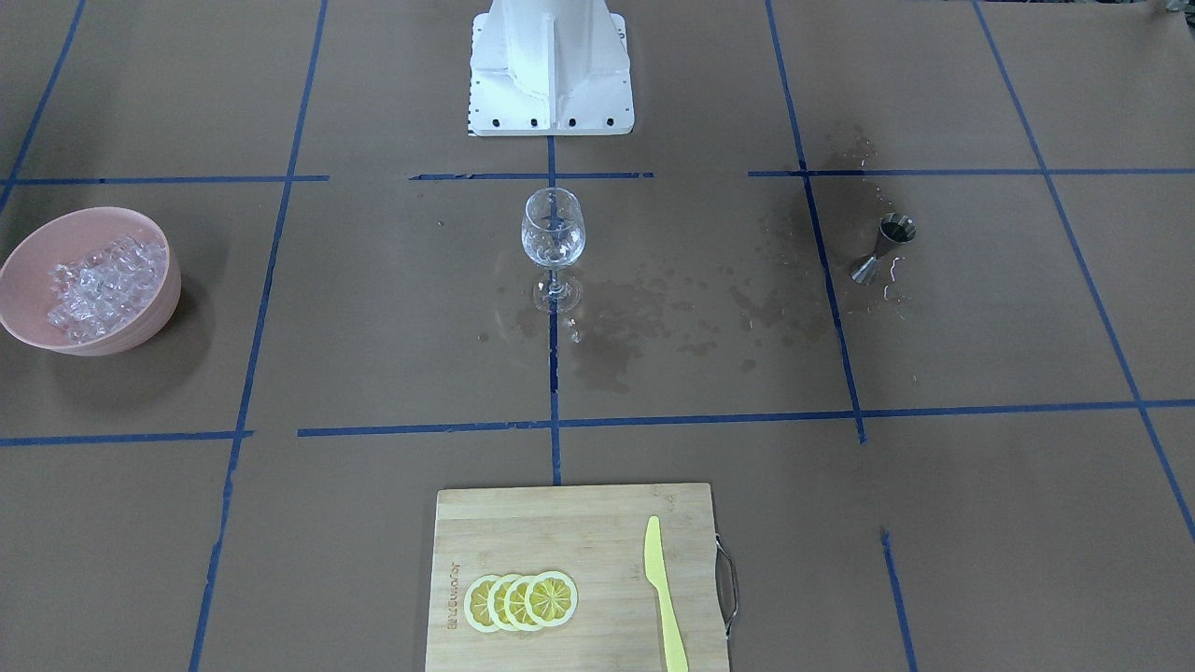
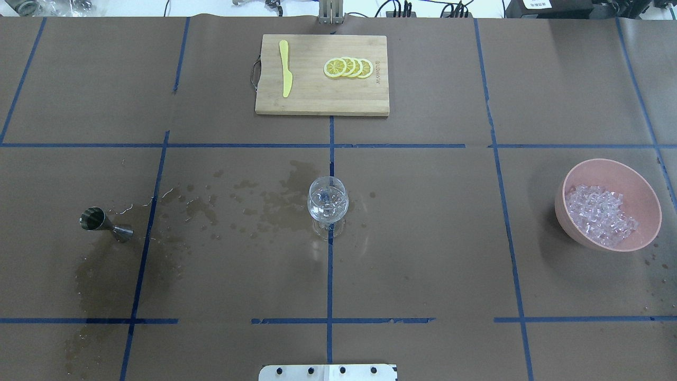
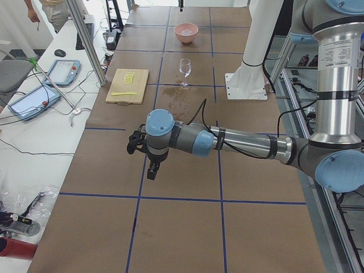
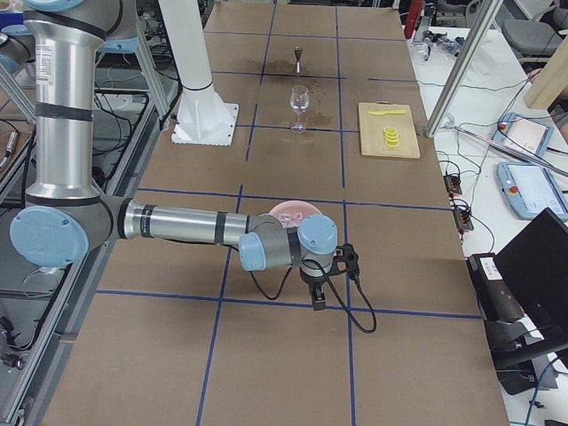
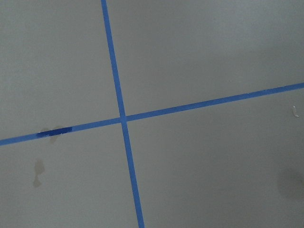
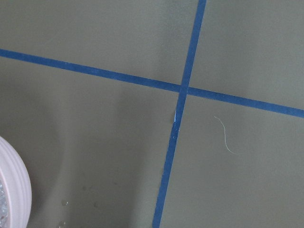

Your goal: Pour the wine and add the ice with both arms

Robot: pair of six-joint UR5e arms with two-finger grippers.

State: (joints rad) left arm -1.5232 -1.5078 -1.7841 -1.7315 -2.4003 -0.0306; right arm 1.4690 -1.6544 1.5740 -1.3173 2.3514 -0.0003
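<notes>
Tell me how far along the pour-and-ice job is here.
Done: unclear. The wine glass shows glints inside that could be cubes or liquid; I cannot tell. The jigger stands on stained paper. In hand: nothing visible; the left arm hovers over paper, the right arm beside the pink bowl. Left: if the glass is unfilled, both the pour and moving the ice.

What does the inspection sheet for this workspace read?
Surface: brown paper, blue tape grid, dark wet stains between jigger and wine glass.
Job's things: wine glass upright at centre, contents unclear; jigger on robot's left; ice in pink bowl on its right.
Clutter: cutting board with lemon slices and yellow knife.
Grippers: left gripper and right gripper hang over bare paper; both open.
Cables: black cable loops at each wrist.
Surroundings: white pedestal; side bench with tablets; a person standing.
</notes>
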